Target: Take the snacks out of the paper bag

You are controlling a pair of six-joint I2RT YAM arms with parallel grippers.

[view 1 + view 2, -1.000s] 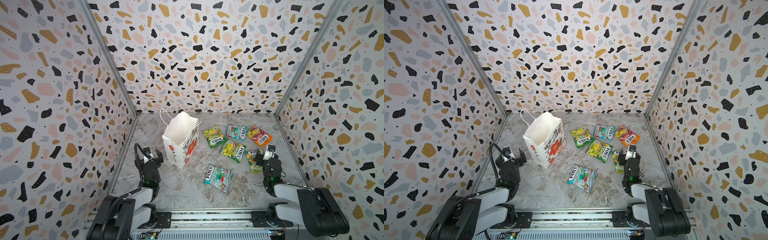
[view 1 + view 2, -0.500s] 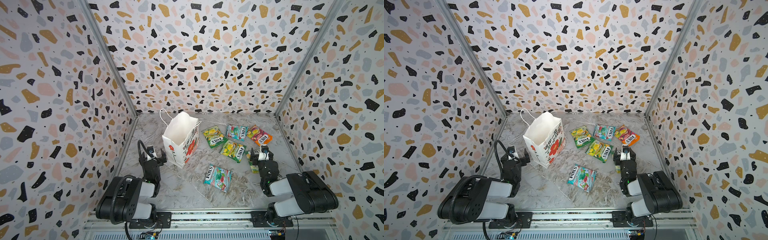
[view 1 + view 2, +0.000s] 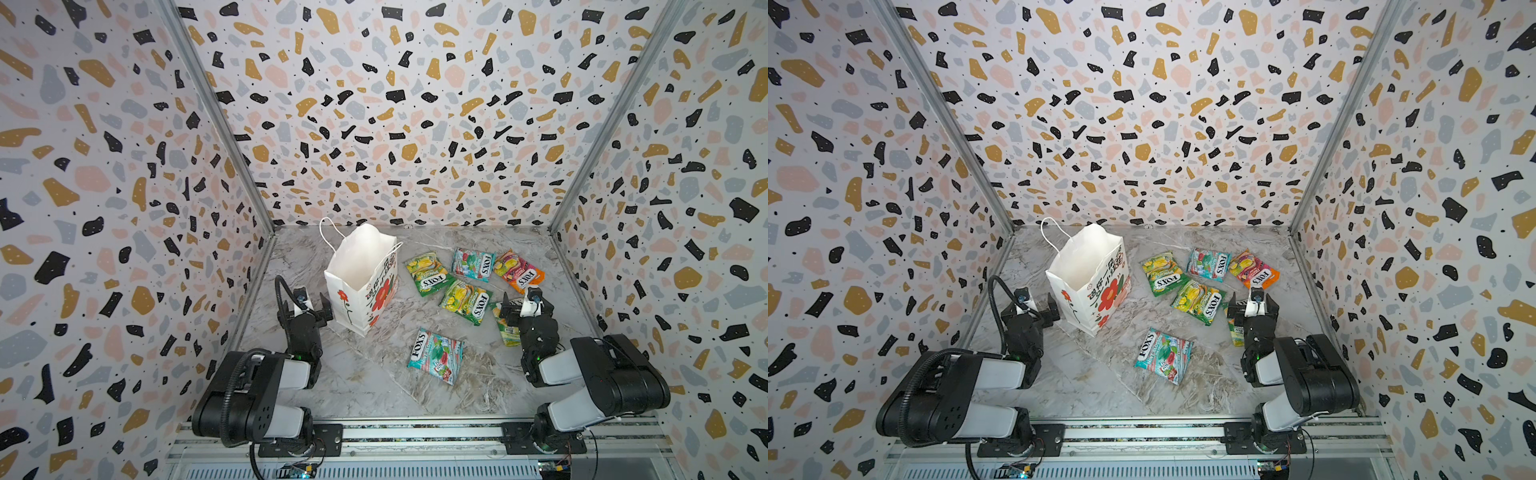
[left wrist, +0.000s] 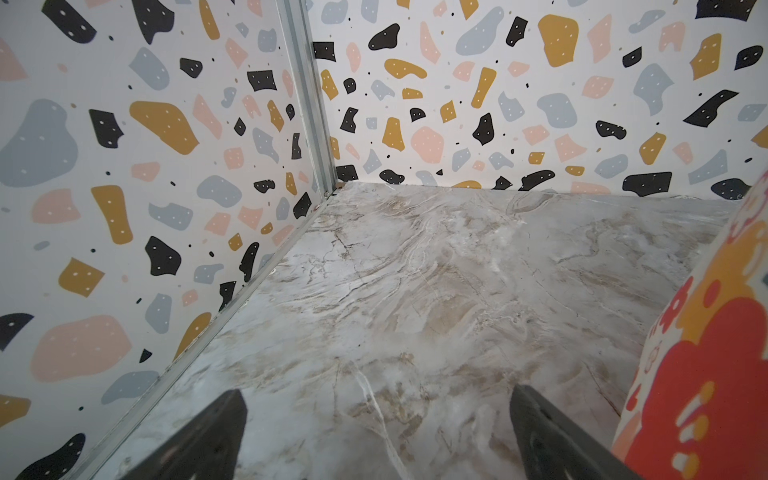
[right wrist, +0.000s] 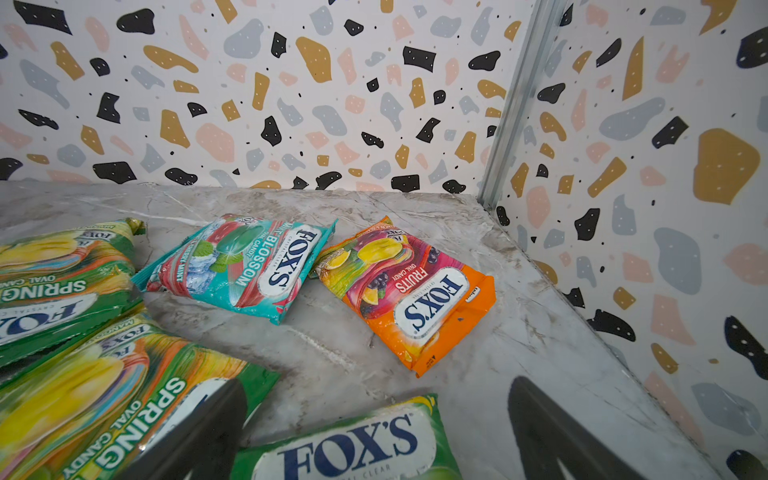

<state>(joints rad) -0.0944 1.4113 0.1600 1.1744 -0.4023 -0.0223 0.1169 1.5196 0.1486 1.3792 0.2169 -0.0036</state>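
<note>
**Desk lead:** Status pls. Where's the paper bag?

**Me:** I've got the paper bag (image 3: 360, 282) standing on the desk (image 3: 374, 386), left of centre in both top views, mouth open. Only the white inner wall shows, so I can't tell what's inside.

**Desk lead:** And the snacks?

**Me:** I count six snacks (image 3: 1198, 301), all flat on the desk to the right of the bag.
- The back row, going from the bag side outward, is a green-yellow pkt (image 3: 428, 274), a teal-red pkt (image 3: 473, 264) and an orange-pink pkt (image 3: 519, 271).
- The 2nd green-yellow pkt (image 3: 466, 301) is just in front of that row.
- The 3rd green pkt (image 3: 505, 330) is partly hidden under my right arm.
- The front teal-red pkt (image 3: 435, 355) lies apart from the rest, nearer the rail.

**Desk lead:** Fingers?

**Me:** The left fingers (image 4: 208, 436) are spread wide with only bare desk between them. They sit well above the desk, just beside the bag's flowered side. I can't tell whether they're touching it, but the red print fills the edge of the left wrist cam.

The right fingers (image 5: 552, 436) are spread wide too and aren't pinching anything. On the right wrist cam the 3rd green pkt lies on the desk under the gap, with its "FOX'S" logo readable. The orange-pink and teal-red pkts are beyond it, toward the back wall.
</note>
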